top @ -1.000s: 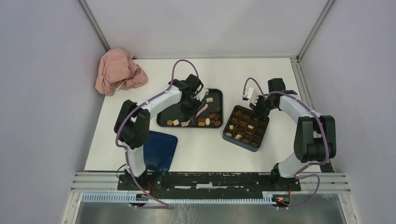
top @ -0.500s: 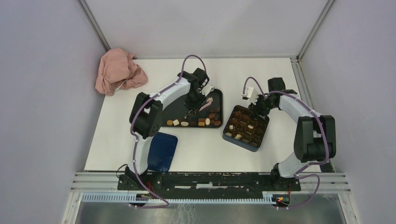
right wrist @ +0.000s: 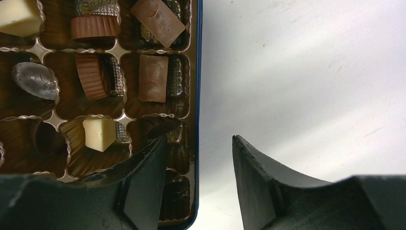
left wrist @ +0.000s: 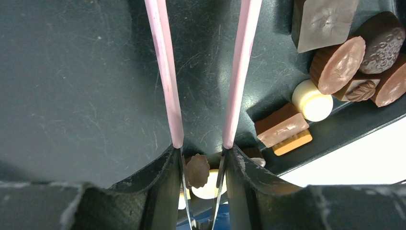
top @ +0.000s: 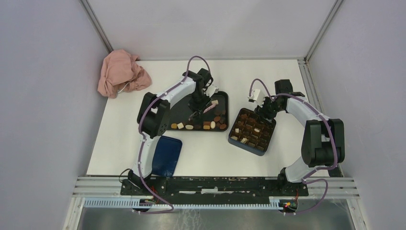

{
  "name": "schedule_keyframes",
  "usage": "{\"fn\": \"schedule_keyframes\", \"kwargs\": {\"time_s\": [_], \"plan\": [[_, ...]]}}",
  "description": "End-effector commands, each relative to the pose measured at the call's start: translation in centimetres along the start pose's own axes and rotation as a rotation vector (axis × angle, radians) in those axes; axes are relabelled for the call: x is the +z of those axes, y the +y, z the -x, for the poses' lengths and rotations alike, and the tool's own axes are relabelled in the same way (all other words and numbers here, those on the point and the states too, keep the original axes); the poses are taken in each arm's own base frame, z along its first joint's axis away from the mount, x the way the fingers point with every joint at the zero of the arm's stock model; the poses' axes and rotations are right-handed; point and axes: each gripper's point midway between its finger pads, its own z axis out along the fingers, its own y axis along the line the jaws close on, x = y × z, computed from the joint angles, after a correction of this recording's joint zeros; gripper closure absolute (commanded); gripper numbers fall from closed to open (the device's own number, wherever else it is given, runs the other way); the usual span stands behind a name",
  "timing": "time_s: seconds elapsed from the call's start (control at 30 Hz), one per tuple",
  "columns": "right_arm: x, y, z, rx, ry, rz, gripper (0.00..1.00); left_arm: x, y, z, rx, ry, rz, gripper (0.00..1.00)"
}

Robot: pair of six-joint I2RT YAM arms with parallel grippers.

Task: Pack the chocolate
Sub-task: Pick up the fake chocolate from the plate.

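Your left arm stretches forward from its base and bends down over the black tray [top: 174, 115]. The left gripper [top: 198, 103] points down at the tray's far half. Its fingers [left wrist: 160, 191] are clamped on the pink tongs [left wrist: 165, 72] where the handle arms meet the metal blades. The two pink handle arms run out side by side with a gap between them, above bare tray floor. The metal blades reach the bottom of the wrist view, but you cannot tell whether they carry anything.

Your right arm curves in from the right, elbow raised. The right gripper [top: 265, 106] sits at the far corner of the dark blue box [top: 246, 145]. Its jaws stand parted and hold nothing. One finger [right wrist: 143, 191] is over the box's grid insert and the other over the white table [right wrist: 311, 72], so the pair straddles the blue rim.

The chocolate [top: 218, 119] is in two places. Loose pieces lie along the near and right sides of the tray, and others sit in the cells of the box.
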Motion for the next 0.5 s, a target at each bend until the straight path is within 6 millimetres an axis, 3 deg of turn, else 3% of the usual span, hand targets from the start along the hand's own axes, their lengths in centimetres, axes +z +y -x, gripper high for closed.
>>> {"fn": "schedule_keyframes", "kwargs": {"time_s": [0.0, 0.47], "plan": [[-0.96, -1.03, 1.05, -0.021, -0.022, -0.045, 0.42, -0.84, -0.5, 1.28, 0.057, -0.035, -0.042, 0.57], [-0.82, -0.94, 0.95, -0.022, -0.018, -0.037, 0.42, 0.09, -0.72, 1.66, 0.039, -0.02, -0.065, 0.65]]}}
